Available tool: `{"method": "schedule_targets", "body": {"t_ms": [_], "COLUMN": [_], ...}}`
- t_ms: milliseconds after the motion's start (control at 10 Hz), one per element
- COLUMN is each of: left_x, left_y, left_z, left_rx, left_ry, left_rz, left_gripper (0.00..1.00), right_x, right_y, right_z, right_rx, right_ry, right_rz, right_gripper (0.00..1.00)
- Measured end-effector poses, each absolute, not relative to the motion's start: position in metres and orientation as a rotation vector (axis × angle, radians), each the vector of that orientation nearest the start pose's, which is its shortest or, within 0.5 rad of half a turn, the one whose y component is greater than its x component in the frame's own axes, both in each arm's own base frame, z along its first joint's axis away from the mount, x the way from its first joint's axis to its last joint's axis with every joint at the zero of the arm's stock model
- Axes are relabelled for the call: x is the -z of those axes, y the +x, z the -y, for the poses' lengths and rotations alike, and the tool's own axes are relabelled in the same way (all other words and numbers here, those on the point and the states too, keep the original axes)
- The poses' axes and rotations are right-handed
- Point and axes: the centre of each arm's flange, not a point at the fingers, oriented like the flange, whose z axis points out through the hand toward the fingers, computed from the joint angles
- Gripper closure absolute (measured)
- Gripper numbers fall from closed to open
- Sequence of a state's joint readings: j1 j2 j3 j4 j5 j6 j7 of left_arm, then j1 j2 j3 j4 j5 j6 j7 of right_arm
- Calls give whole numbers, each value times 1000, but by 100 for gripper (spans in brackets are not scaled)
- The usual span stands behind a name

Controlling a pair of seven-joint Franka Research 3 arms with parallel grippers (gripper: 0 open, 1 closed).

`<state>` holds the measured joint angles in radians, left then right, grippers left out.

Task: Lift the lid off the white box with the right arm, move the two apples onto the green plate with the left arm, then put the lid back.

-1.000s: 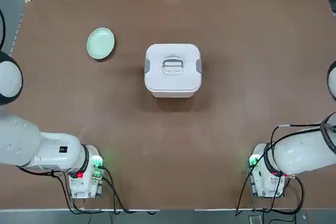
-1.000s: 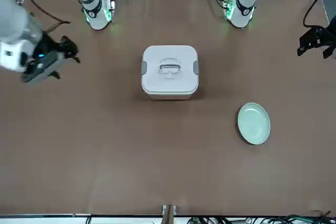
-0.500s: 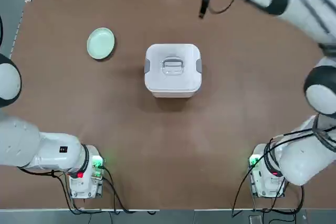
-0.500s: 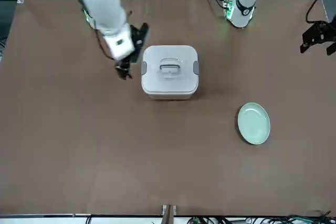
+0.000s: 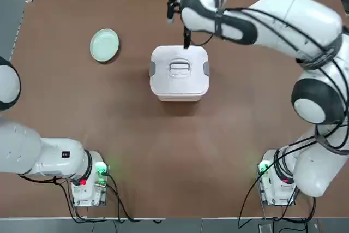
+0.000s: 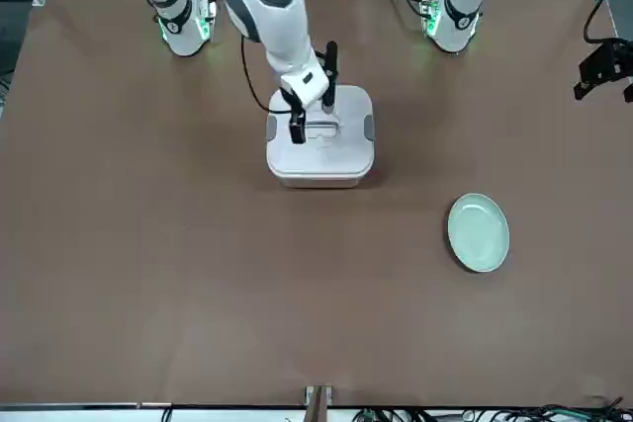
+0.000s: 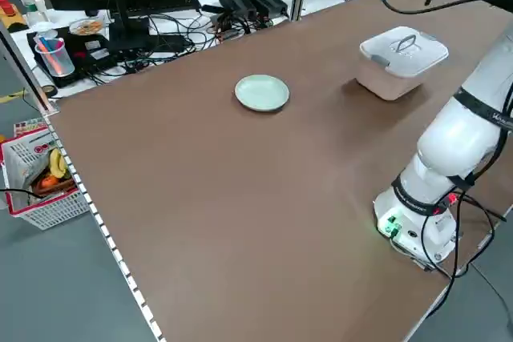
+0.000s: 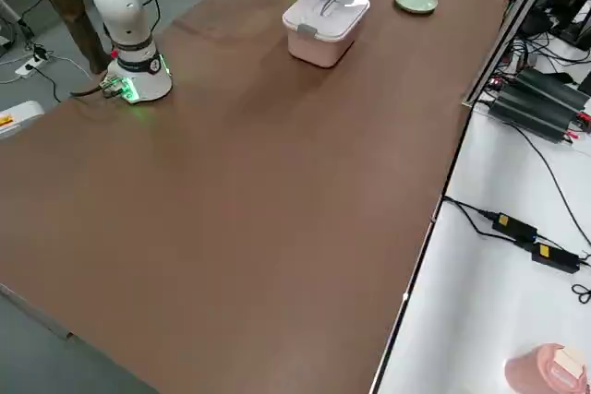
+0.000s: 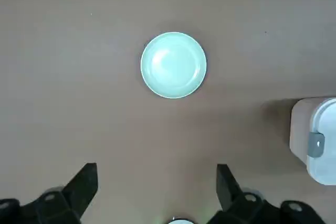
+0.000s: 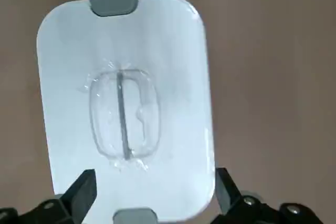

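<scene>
1. The right gripper (image 6: 313, 91) hangs over the far edge of the white box (image 5: 179, 88), fingers spread wide and empty, held above the lid (image 5: 179, 68) without touching it.
2. In the top view, the lid sits closed on the box at the table's centre, its handle (image 5: 179, 69) at about 6 o'clock from the gripper; a grey clip (image 5: 152, 69) shows on its left and right sides.
3. The green plate (image 5: 104, 45) lies bare at roughly 10 o'clock from the box, well apart.
4. The left gripper (image 9: 157, 192) hovers high over the table near the plate, fingers wide apart, holding nothing.
5. The apples cannot be seen; the shut lid covers the box's inside.
</scene>
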<state>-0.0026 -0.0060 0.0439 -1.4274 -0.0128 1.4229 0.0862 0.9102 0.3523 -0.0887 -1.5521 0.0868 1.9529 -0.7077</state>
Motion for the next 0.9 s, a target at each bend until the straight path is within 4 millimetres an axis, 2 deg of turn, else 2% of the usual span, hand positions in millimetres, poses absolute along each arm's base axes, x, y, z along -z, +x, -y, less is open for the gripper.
{"method": "schedule_targets", "body": {"t_ms": [200, 400, 600, 900], "left_x": [-681, -675, -674, -674], "left_y": [536, 537, 539, 539], "left_z": [-25, -17, -8, -4], "left_rx": [2, -16, -22, -21], "left_ry": [-3154, -3154, -3153, -3152], "left_rz": [-62, -89, -116, -133], "left_gripper": [0, 0, 0, 0], "right_x": [-421, -403, -399, -384], "right_y": [434, 419, 412, 411], "right_z": [-523, -538, -542, -534], "right_rx": [60, 29, 11, -33], "right_ry": [-2237, -2248, -2265, -2281], "right_rz": [2149, 2153, 2145, 2158], "right_gripper": [0, 0, 0, 0]}}
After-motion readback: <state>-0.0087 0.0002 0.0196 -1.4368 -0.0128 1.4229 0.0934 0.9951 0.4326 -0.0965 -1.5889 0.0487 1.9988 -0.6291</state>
